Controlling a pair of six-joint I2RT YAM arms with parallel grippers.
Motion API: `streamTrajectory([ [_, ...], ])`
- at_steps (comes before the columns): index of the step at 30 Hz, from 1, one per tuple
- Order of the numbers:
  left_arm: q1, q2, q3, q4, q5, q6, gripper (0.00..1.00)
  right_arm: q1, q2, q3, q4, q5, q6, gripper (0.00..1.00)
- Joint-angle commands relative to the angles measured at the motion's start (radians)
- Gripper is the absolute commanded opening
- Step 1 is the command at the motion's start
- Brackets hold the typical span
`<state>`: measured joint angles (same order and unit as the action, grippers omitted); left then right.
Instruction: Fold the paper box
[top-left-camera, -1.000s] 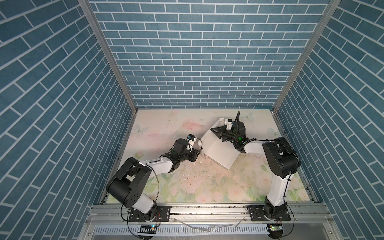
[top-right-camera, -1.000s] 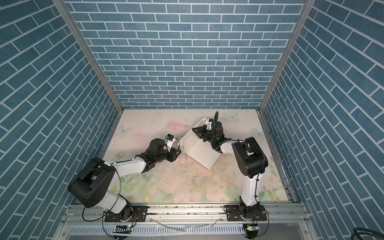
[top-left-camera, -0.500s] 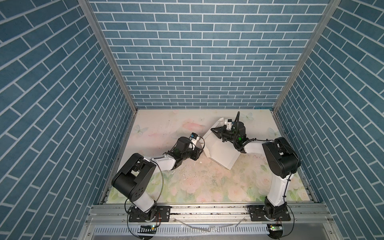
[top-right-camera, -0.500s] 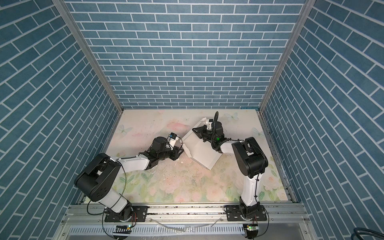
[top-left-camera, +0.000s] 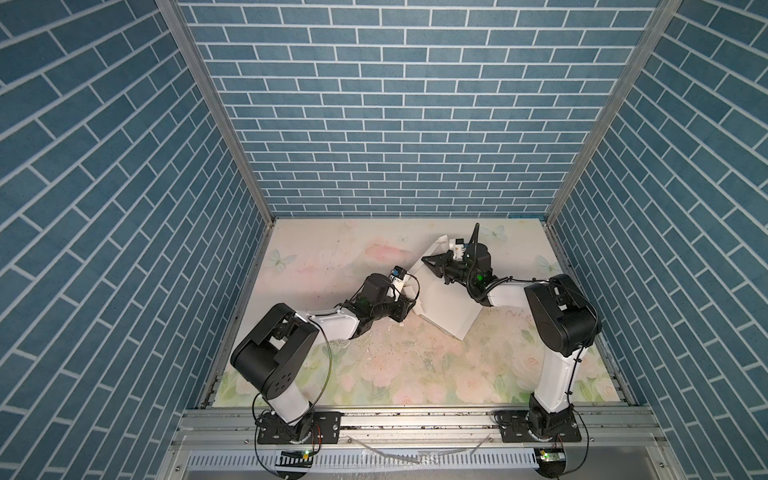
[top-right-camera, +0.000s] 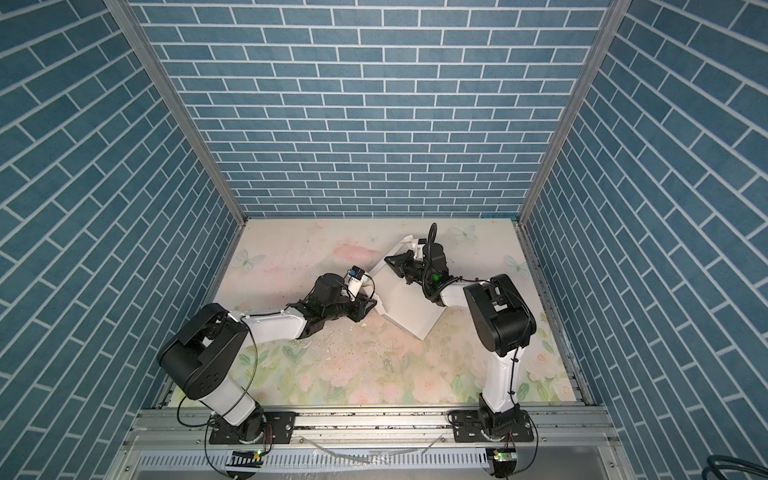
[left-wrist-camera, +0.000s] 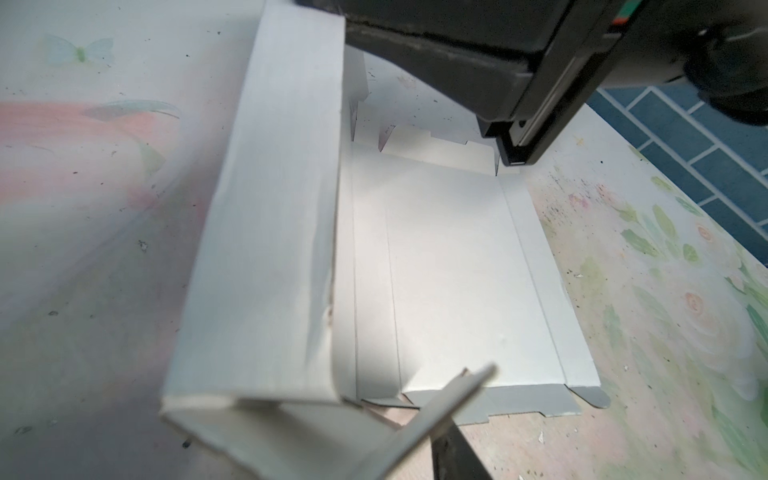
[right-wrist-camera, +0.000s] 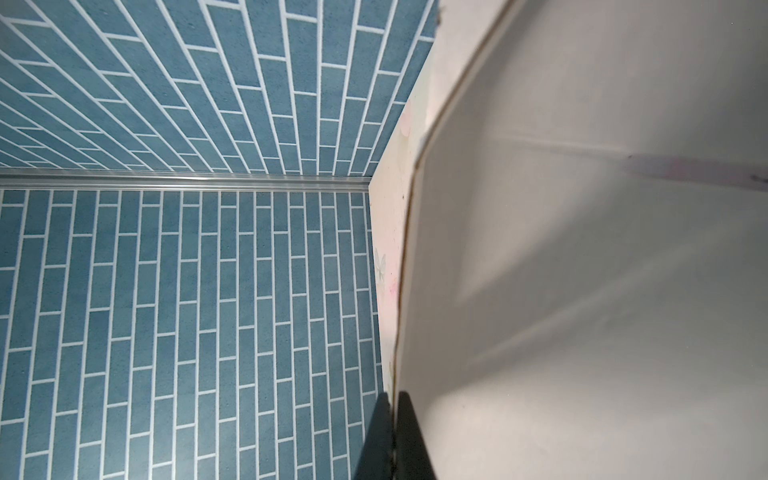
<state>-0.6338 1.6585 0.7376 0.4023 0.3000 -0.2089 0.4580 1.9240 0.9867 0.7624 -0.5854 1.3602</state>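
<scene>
Shows the paper box (top-left-camera: 451, 307) (top-right-camera: 411, 307) in both top views on the flowered desk (top-left-camera: 374, 365), past the middle and toward the right, with the main panel flat and a side wall folded upright along the left edge. Puts the right gripper (top-left-camera: 432, 264) at the far end of the box, jaws pressed together on a raised flap; backs this in the right wrist view, with the cardboard edge running down between the two dark fingers (right-wrist-camera: 415, 440). Places the left gripper (top-left-camera: 409, 307) against the left edge, beside the upright wall. Reveals only one finger (left-wrist-camera: 457, 457) in the left wrist view, below a bent tab; cannot tell whether clamped or apart.
</scene>
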Motion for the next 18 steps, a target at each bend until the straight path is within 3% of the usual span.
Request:
streamTrajectory([
  [1,-0.004,0.033,0.035,0.015,-0.014,0.0,0.42,0.005,-0.031,0.011,-0.002,0.001,-0.022,0.0],
  [18,-0.007,0.087,0.105,0.004,-0.092,-0.091,0.38,0.005,-0.049,-0.023,0.015,0.015,-0.026,0.0],
])
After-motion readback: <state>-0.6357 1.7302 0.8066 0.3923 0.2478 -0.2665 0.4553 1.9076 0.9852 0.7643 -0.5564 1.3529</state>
